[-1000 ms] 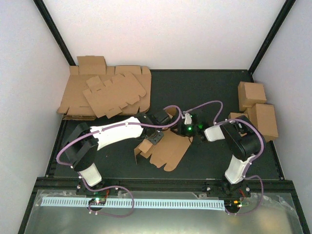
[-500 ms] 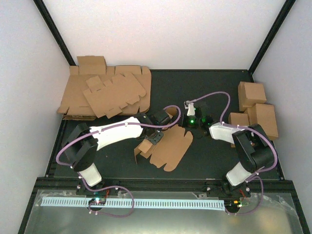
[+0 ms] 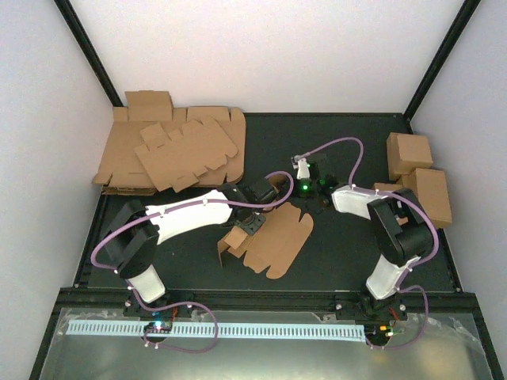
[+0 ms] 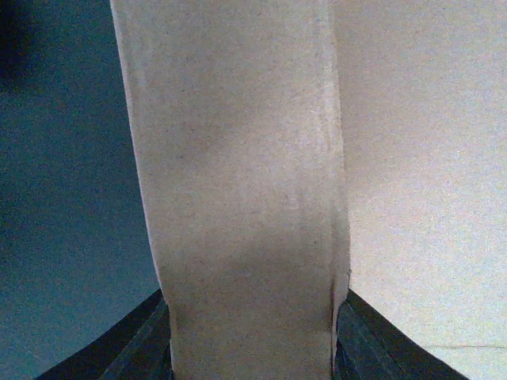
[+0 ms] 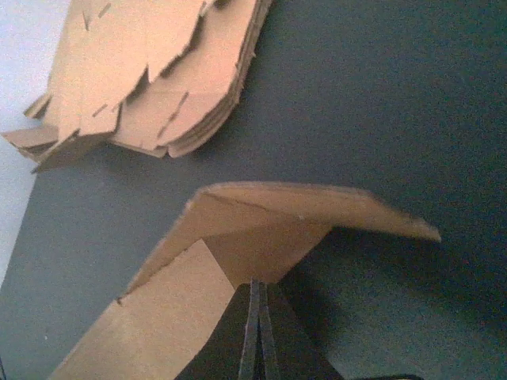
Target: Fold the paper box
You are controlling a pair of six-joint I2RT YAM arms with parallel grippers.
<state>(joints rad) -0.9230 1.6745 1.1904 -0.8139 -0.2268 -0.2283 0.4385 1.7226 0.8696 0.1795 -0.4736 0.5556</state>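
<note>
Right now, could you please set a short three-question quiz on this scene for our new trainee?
1. True or false: the right gripper has its jaws wide open.
2. Where does the heap of flat cardboard blanks lie?
A. at the far left corner of the table
B. at the near right corner
C. between the two arm bases
3. Fill in: the left gripper is clamped on a panel of the ____.

Key:
1. False; its jaws are shut.
2. A.
3. The paper box.
</note>
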